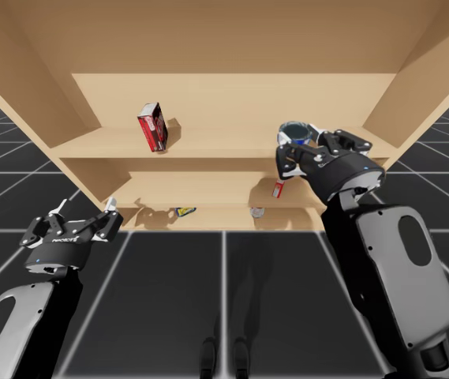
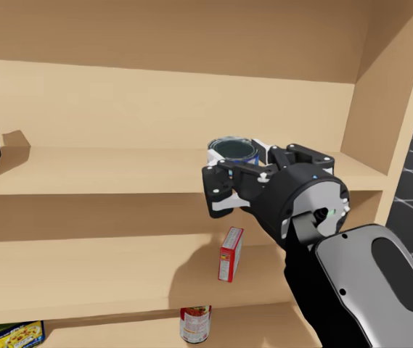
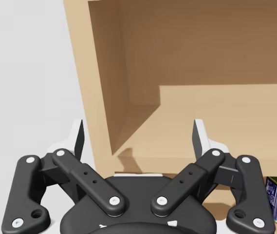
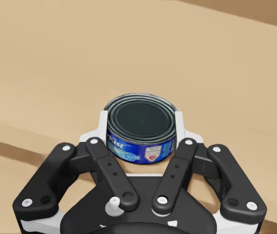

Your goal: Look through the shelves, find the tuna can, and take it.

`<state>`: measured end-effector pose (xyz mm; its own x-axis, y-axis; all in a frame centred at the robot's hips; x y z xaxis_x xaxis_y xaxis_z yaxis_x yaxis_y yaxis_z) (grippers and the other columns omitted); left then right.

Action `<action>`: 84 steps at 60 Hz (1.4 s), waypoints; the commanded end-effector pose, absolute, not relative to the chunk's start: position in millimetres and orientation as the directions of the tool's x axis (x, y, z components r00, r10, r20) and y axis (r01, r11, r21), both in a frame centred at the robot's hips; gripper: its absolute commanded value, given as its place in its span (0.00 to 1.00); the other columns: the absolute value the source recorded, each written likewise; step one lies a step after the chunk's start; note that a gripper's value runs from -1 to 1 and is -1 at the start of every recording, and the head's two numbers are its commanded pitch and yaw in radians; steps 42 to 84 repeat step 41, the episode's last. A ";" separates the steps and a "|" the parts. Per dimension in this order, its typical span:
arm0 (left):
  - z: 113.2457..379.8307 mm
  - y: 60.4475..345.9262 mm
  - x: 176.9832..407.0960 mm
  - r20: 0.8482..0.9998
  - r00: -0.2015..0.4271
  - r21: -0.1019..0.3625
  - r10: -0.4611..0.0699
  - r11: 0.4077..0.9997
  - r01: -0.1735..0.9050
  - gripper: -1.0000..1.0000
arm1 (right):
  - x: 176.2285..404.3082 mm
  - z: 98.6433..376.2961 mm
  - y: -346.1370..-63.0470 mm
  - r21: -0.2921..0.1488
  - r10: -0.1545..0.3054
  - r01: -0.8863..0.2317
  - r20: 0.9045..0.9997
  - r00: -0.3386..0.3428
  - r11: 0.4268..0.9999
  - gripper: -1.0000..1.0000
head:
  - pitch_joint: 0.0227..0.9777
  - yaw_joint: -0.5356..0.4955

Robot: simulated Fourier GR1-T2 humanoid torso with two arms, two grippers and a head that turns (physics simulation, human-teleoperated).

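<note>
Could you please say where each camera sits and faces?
High view: fixed overhead, looking down at the shelves; left arm and right arm show.
Head view: on my head, facing the shelves; right arm shows.
Left wrist view: on left wrist, facing the shelves' wall; open fingers show.
Right wrist view: on right wrist, facing the tuna can; fingers grip it.
Head and high views share the red box.

Open wooden shelves (image 1: 232,103) standing on a dark floor (image 1: 177,292)
Tan wood, sides flaring outward — black tiles, pale grid lines, flat even light.
</note>
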<state>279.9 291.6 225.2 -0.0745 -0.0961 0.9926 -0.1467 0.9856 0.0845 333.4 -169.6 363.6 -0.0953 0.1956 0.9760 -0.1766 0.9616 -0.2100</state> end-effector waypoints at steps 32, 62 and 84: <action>224.7 290.9 280.2 0.992 -0.075 0.090 -0.101 0.985 -0.147 0.00 | 196.5 346.3 -220.7 -0.342 0.338 0.033 0.903 -0.264 0.939 1.00 | 0.36 0.31; 224.5 291.0 279.9 0.992 -0.074 0.091 -0.103 0.985 -0.148 0.00 | 181.9 326.8 -230.1 -0.340 0.337 0.033 0.905 -0.259 0.940 1.00 | 0.36 0.31; 224.5 291.0 279.9 0.992 -0.074 0.091 -0.103 0.985 -0.148 0.00 | 181.9 326.8 -230.1 -0.340 0.337 0.033 0.905 -0.259 0.940 1.00 | 0.36 0.31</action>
